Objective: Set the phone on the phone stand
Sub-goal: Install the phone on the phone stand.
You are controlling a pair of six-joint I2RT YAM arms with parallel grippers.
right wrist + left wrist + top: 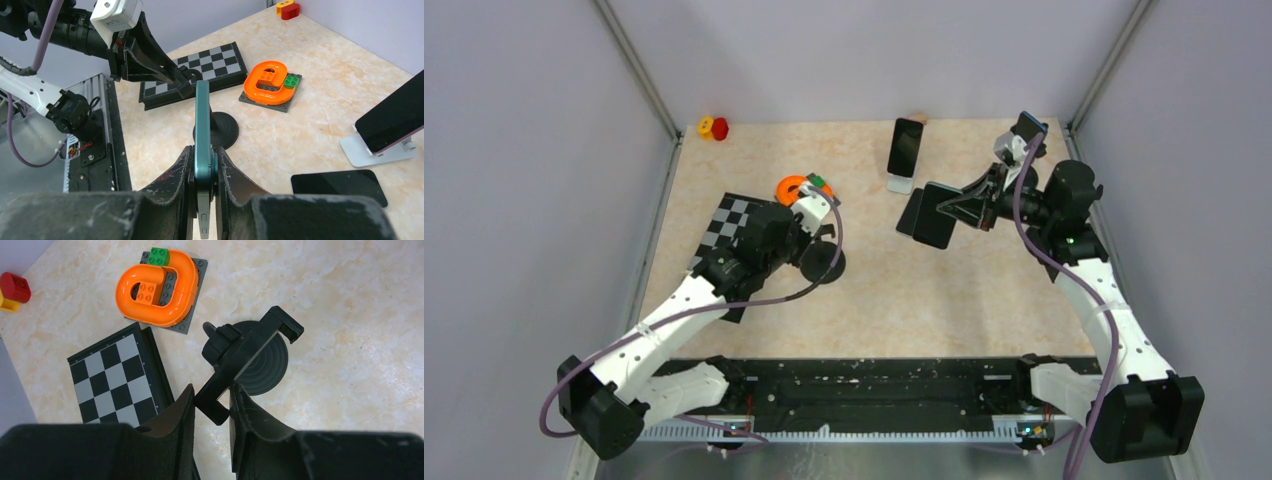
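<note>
The black phone stand has a round base (pixel 265 365) on the table and a long clamp arm (pixel 250 347). My left gripper (pixel 212 402) is shut on the lower end of that clamp arm; in the top view this gripper (pixel 816 240) sits just above the base (pixel 826 264). My right gripper (pixel 202 160) is shut on a teal-edged phone (pixel 202 120), held upright and edge-on, above the table right of the stand. In the top view the phone (pixel 938 215) hangs from the right gripper (pixel 964 208). The stand base (pixel 220 131) lies beyond the phone.
A second phone (pixel 905 146) leans on a white stand (pixel 900 184) at the back. A third dark phone (pixel 339 186) lies flat under the held one. A folded chessboard (pixel 724 232), an orange toy on a grey plate (pixel 796 187) and red-yellow blocks (pixel 714 127) lie at left.
</note>
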